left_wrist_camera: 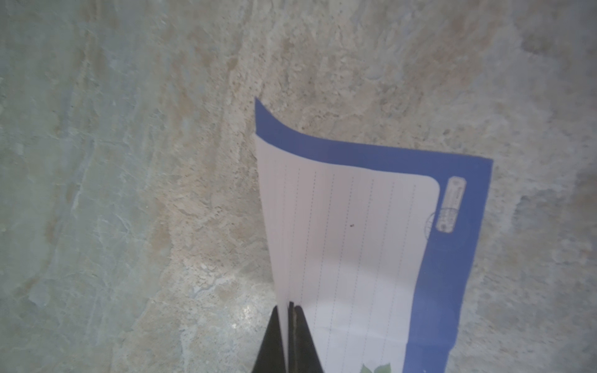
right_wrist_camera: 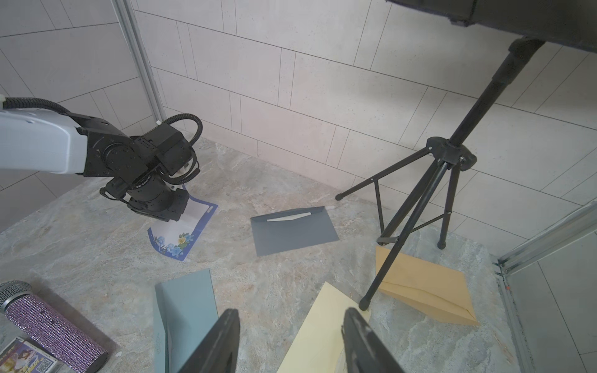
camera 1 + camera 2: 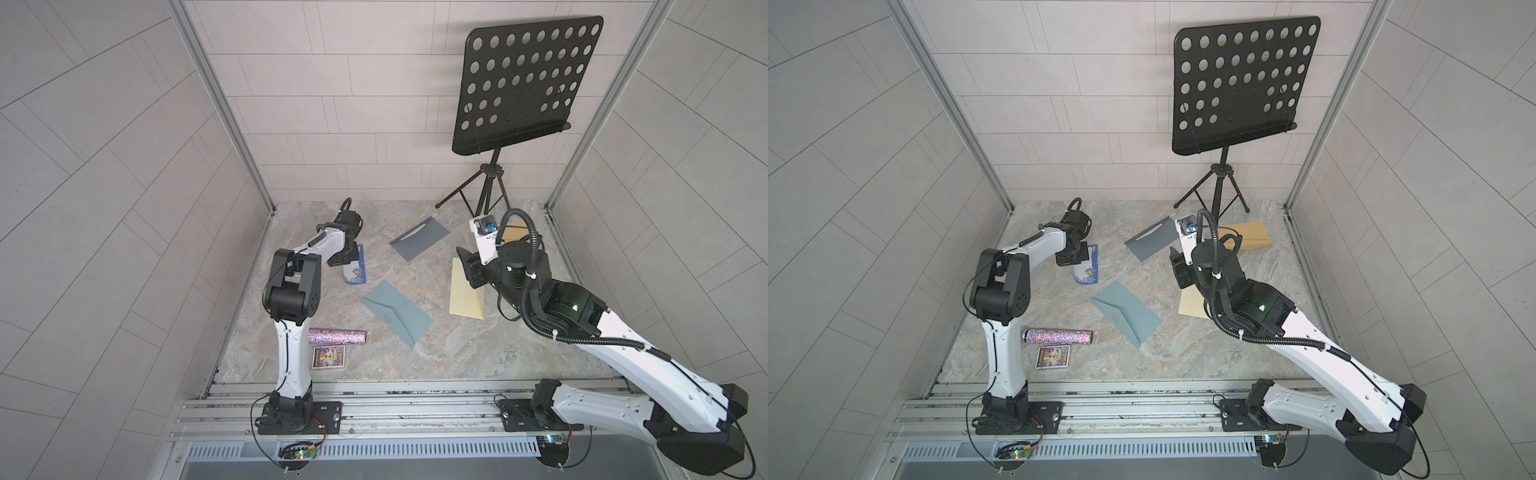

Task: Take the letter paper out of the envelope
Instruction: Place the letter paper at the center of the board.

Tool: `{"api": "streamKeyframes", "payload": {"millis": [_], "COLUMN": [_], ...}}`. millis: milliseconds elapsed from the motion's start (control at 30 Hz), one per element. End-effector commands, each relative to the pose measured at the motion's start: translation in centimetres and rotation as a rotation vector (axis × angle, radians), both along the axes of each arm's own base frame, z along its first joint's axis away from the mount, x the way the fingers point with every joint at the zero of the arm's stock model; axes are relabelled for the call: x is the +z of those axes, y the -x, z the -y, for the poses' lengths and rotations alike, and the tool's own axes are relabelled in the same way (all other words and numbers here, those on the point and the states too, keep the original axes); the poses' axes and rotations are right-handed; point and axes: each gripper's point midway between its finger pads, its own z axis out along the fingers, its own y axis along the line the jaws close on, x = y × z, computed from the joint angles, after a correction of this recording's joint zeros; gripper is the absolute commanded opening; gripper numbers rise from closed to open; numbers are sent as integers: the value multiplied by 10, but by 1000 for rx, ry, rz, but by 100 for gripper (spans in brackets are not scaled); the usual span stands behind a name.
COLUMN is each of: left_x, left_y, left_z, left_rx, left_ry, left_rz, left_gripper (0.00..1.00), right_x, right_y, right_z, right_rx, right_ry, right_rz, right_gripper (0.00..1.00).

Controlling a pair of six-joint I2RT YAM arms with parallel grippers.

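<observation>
Paper is the thing in play: the letter paper [image 1: 355, 242], a lined white sheet with a blue border and a flower print at one end, is pinched along one edge by the left gripper [image 1: 290, 323], whose jaws are pressed tight on the sheet with no gap showing. In both top views the sheet [image 3: 356, 272] [image 3: 1087, 270] hangs below that gripper [image 3: 345, 259] over the far left part of the marble-patterned table [image 3: 478, 353], clear of every envelope. From the right wrist view its flowered end [image 2: 176, 240] curls down to the tabletop and seems to rest there. A teal envelope [image 3: 397, 311] lies flat near the middle of the table, to the right of and nearer than the sheet. A dark grey envelope [image 3: 419, 239] lies farther back with a pale strip showing at its flap. The right gripper [image 2: 290, 311] hovers with its jaws about half apart and nothing between them, above a cream envelope [image 3: 465, 297] on the right side. A brown envelope [image 3: 1250, 235] lies at the far right, beside the feet of a black music stand [image 3: 528, 83]. At the near left, a glittery microphone [image 3: 336, 336] lies on its side just beyond a small printed card [image 3: 329, 358].
</observation>
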Motion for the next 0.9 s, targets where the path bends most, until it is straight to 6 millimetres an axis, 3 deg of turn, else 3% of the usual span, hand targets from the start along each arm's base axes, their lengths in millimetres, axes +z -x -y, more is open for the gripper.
{"api": "streamKeyframes", "payload": {"millis": [0,233,400,667,867], "left_x": [17,37,27,12,7], "left_y": [0,29,75,143,166], "left_z": [-26,-74,-106,-134,-148], "left_rx": [38,136,240,436,468], "left_ry": [-39,-109,-130,-54,-35], "left_rz": [-1,-15,-84,-111,-131], "left_gripper": [0,0,0,0,5], "right_x": [4,0,-2,-7,-5], "right_y": [-1,-7,-12,-13,-10], "right_z": [1,-8,-20,-33,-35], "right_rx": [-4,9,37,76,88], "right_ry": [-18,-37,-64,-104,-128], "right_rz": [-8,-26,-32,-56,-72], "right_gripper": [54,54,54,54,53]}}
